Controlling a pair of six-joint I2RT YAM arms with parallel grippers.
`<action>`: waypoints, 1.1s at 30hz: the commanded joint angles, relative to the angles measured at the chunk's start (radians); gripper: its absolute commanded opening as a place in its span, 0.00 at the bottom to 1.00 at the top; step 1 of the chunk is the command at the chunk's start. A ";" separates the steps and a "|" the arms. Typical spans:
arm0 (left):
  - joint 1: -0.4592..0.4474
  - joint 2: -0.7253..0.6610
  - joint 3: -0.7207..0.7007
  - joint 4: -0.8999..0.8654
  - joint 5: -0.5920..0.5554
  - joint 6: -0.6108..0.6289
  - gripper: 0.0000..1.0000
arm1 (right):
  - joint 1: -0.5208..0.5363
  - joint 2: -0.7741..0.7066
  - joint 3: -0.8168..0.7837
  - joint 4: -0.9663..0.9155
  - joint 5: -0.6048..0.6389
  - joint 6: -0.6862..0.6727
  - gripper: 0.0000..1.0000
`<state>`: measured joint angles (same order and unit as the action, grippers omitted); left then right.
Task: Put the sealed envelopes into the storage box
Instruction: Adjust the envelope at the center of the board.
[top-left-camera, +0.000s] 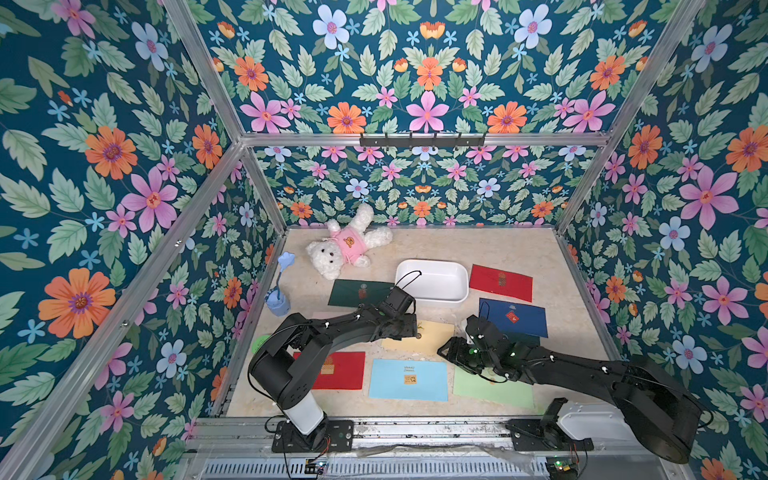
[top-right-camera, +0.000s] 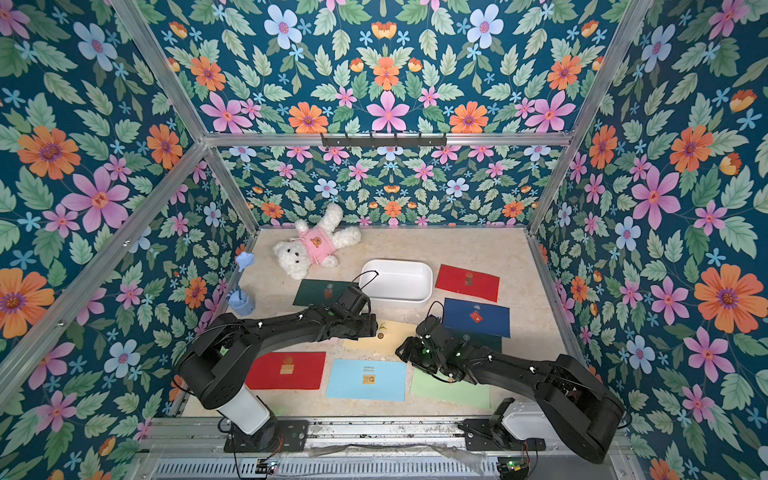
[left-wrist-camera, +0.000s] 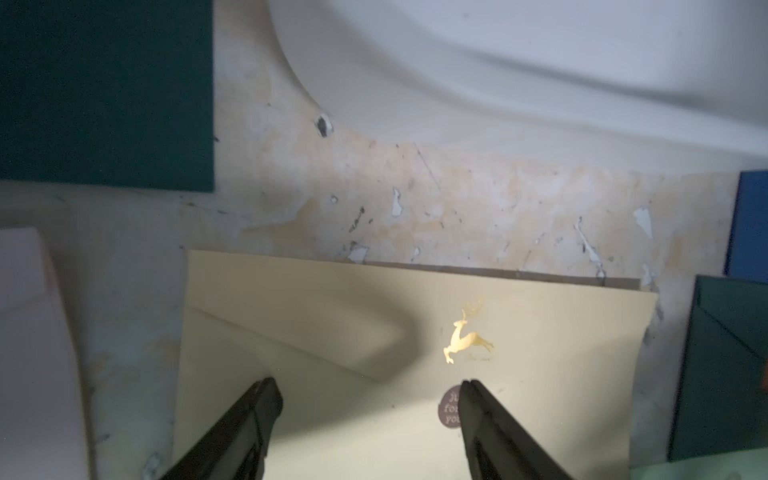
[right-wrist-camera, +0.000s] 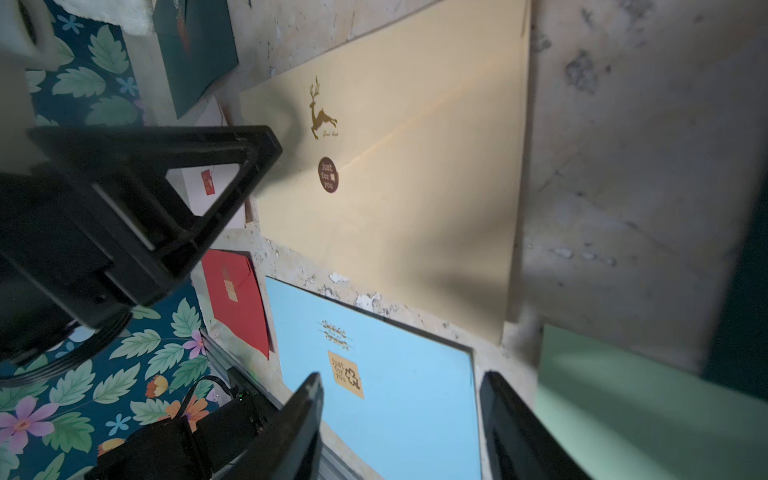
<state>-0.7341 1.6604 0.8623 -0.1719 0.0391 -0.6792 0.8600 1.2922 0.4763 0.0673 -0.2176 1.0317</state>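
The white storage box (top-left-camera: 428, 298) stands at mid-back with nothing visible inside. Flat on the table lie sealed envelopes: dark green (top-left-camera: 357, 291), red (top-left-camera: 500, 282), navy (top-left-camera: 513, 318), yellow (top-left-camera: 434, 337), a second red (top-left-camera: 343, 370), light blue (top-left-camera: 409, 379) and light green (top-left-camera: 490, 388). My left gripper (left-wrist-camera: 369, 381) is open, low over the yellow envelope (left-wrist-camera: 415, 332), one finger covering part of its round brown sticker. My right gripper (right-wrist-camera: 402, 376) is open above the light blue envelope (right-wrist-camera: 395, 395), holding nothing. Part of a pink envelope (left-wrist-camera: 25, 353) shows beside the yellow one.
A white teddy bear (top-left-camera: 345, 245) lies at the back left. A small blue cup with a flower (top-left-camera: 277, 301) stands by the left wall. Another dark green envelope (left-wrist-camera: 727, 365) peeks out beside the yellow one. Floral walls enclose three sides.
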 joint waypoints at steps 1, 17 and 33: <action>0.010 0.007 -0.024 -0.058 0.017 -0.035 0.76 | 0.003 0.002 0.008 -0.018 0.036 0.026 0.63; 0.019 0.010 -0.068 -0.054 0.067 -0.049 0.77 | -0.014 0.048 -0.021 0.055 0.086 0.051 0.63; 0.025 0.012 -0.046 -0.077 0.060 -0.037 0.77 | -0.051 -0.057 -0.070 -0.053 0.071 0.008 0.63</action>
<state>-0.7128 1.6520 0.8257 -0.1204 0.0780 -0.7067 0.8089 1.2648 0.4145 0.0689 -0.1535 1.0546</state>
